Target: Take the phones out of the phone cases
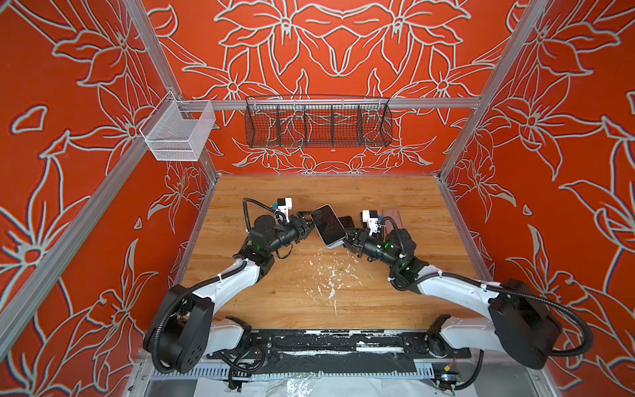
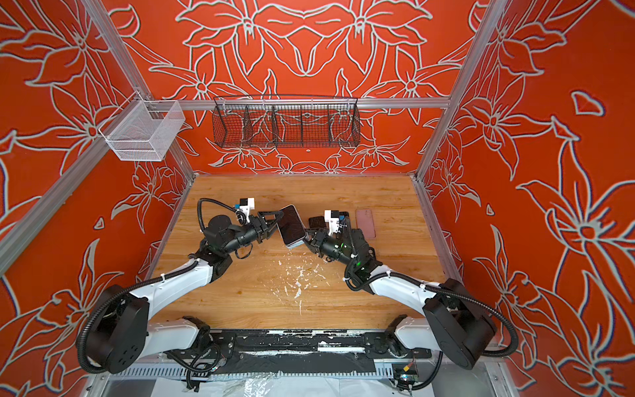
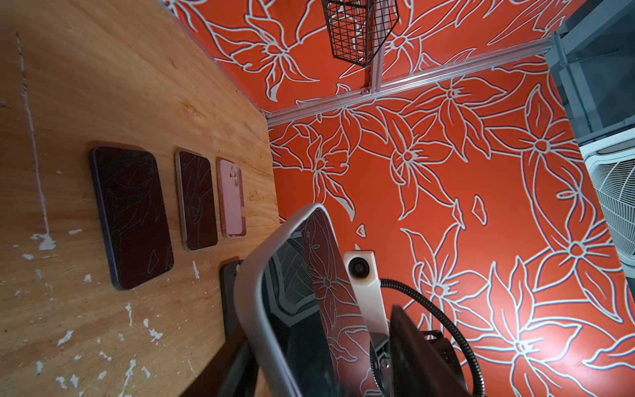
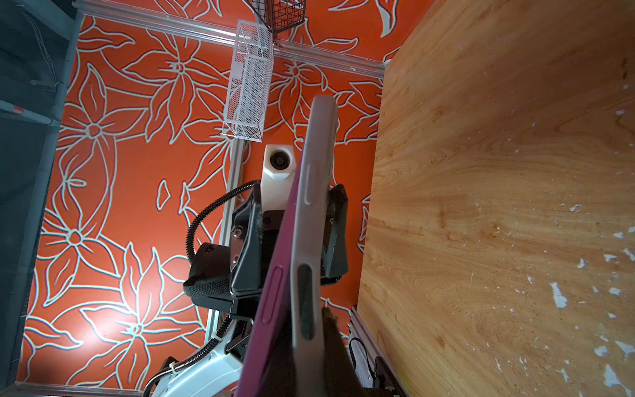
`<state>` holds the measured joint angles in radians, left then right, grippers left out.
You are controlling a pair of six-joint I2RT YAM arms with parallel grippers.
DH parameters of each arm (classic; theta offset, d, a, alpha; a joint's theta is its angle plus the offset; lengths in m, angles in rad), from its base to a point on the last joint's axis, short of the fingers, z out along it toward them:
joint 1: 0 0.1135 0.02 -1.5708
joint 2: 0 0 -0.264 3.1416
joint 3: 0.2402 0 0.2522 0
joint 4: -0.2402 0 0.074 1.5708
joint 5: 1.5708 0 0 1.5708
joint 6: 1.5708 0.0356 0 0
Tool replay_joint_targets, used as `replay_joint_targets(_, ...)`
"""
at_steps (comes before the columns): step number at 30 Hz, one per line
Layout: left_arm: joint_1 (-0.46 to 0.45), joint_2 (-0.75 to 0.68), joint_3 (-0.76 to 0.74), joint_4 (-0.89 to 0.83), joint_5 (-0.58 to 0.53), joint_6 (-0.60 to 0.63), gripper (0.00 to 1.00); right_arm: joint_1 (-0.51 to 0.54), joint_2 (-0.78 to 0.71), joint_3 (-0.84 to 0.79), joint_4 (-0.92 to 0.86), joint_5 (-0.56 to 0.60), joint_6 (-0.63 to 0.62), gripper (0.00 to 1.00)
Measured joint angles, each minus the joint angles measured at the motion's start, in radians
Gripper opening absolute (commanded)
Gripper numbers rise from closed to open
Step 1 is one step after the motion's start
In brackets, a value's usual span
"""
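Right wrist view: clamps likely stiff, slick phone (image 4: pixel 271 295) in pliable phone case (image 4: pixel 318 147) with closed right end effector (image 1: pixel 346 241); sets left end effector (image 4: pixel 296 206) parted astride the rim (image 3: pixel 249 282), likely peeling point.

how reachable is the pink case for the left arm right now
Probably not directly: the pink case lies beyond the right arm, with the held phone and right gripper between it and the left gripper.
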<state>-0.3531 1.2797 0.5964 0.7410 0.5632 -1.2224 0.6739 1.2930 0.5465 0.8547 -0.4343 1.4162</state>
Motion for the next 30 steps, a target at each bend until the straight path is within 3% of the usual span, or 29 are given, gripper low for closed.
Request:
replay_joint_targets(4,-0.007,0.0,-0.006,0.0,-0.003,0.008,0.69,0.0,0.022,0.0,0.031,0.0,0.011,0.07)
replay_joint_targets(10,-0.015,-0.002,-0.034,0.001,-0.012,0.011,0.76,0.0,0.032,0.0,0.055,0.0,0.017,0.07)
replay_joint_targets(18,-0.017,-0.048,-0.057,-0.018,-0.034,0.018,0.99,0.0,0.068,0.0,0.09,0.002,0.029,0.06)
replay_joint_targets(25,-0.022,-0.162,-0.069,-0.132,-0.067,-0.01,0.97,0.0,0.093,0.0,0.106,0.01,0.03,0.06)
replay_joint_targets(30,-0.056,-0.34,-0.092,-0.322,-0.132,-0.033,0.97,-0.002,0.134,0.005,0.145,0.011,0.032,0.06)
